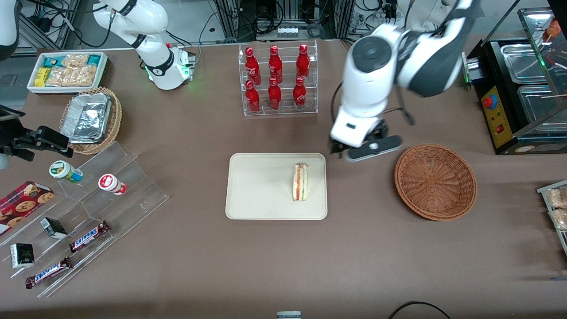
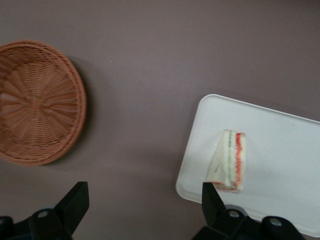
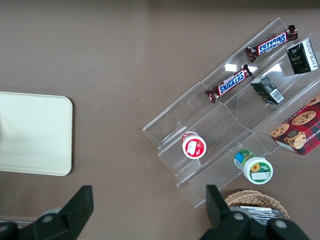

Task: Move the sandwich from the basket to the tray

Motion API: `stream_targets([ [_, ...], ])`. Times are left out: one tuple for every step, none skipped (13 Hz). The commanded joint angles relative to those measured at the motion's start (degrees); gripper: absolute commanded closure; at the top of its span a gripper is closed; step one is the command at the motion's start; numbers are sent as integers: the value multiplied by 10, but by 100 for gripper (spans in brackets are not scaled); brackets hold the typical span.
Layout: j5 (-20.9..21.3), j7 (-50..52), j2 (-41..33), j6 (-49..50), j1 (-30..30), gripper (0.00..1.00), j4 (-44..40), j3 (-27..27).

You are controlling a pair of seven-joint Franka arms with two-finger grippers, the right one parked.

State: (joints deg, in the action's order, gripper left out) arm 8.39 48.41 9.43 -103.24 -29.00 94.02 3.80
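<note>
The jaws (image 2: 142, 205) stood wide apart with nothing between them, hanging above bare table (image 1: 363, 248) in the gap between tray and basket, which suggests the load had been let go and the arm was lifted clear so as not to knock it. From the front, the tray (image 1: 257, 204) lay at about eight o'clock from the jaws and the basket (image 1: 435, 181) at about four o'clock, its woven bowl holding nothing. The sandwich (image 1: 300, 181) rested on the tray, close to the rim nearest the basket, probably because that was the shortest reach. It was a pale white wedge lying on its side, with a red-orange and pale filling stripe showing along one long edge. By this layout, the placing looked done.
</note>
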Motion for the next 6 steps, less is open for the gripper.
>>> stream_targets([
  [-28, -82, -62, 68, 45, 0, 19, 2],
  [-34, -115, -81, 88, 67, 0, 19, 2],
  [-40, -148, -100, 106, 89, 0, 20, 2],
  [-52, -180, -120, 124, 115, 0, 20, 2],
  [-62, -211, -137, 141, 137, 0, 21, 2],
  [-64, -239, -155, 154, 155, 0, 28, 2],
])
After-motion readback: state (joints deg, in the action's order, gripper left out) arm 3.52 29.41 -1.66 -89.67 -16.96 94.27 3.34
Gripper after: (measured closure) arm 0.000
